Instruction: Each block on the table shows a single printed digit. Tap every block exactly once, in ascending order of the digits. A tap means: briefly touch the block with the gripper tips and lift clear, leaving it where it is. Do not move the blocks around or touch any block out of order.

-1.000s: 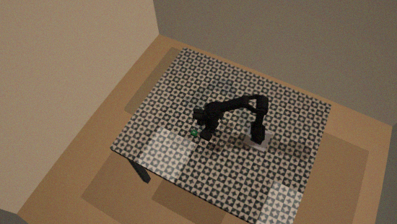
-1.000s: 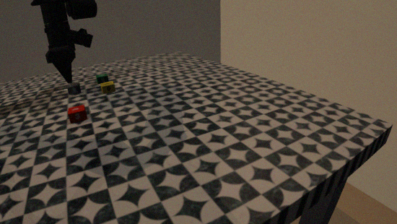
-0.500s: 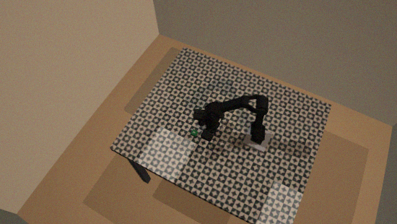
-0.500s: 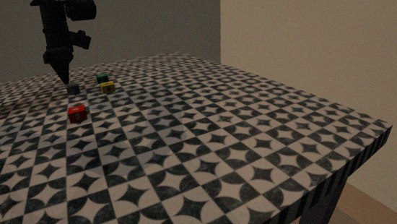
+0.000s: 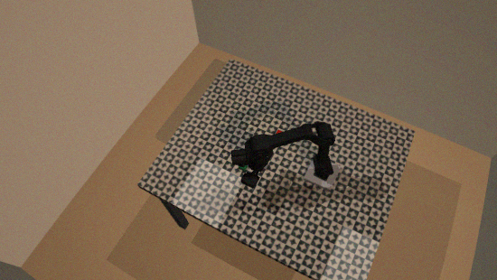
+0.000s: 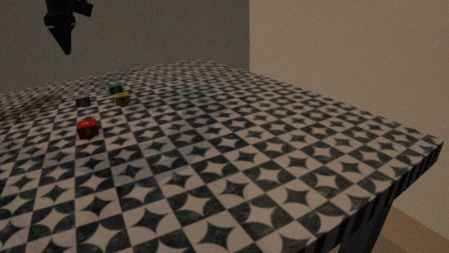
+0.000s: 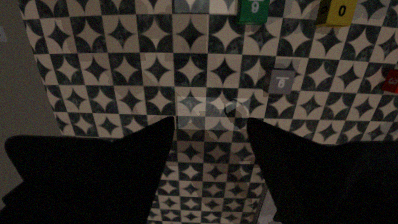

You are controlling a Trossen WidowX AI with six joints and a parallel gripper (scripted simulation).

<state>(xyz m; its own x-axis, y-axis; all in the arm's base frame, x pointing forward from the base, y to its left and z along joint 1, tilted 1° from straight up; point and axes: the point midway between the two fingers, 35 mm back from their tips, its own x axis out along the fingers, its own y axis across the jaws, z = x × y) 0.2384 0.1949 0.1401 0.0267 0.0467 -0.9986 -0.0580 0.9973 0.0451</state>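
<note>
A yellow block [image 6: 122, 99] [image 7: 339, 18] shows 0. A red block [image 5: 278, 132] [image 6: 87, 130] [image 7: 391, 81] shows 3. A green block [image 5: 243, 168] [image 6: 116, 88] [image 7: 252, 17] shows a barred digit that looks like an upside-down 6. A grey block [image 6: 82, 101] [image 7: 281, 85] shows a barred digit that looks like an upside-down 9, less clearly. The yellow and grey blocks are hidden in the top view. My gripper [image 6: 68, 53] [image 7: 210, 122] is open and empty, well above the table. In the wrist view the grey block lies beyond and right of its tips, untouched.
The table [image 5: 361, 122] [image 6: 294, 196] has a patterned black-and-white top. The arm [image 5: 291, 136] reaches over it from a pale base plate [image 5: 312, 178]. In the exterior view the yellow block sits close in front of the green one. A wall rises beyond the table.
</note>
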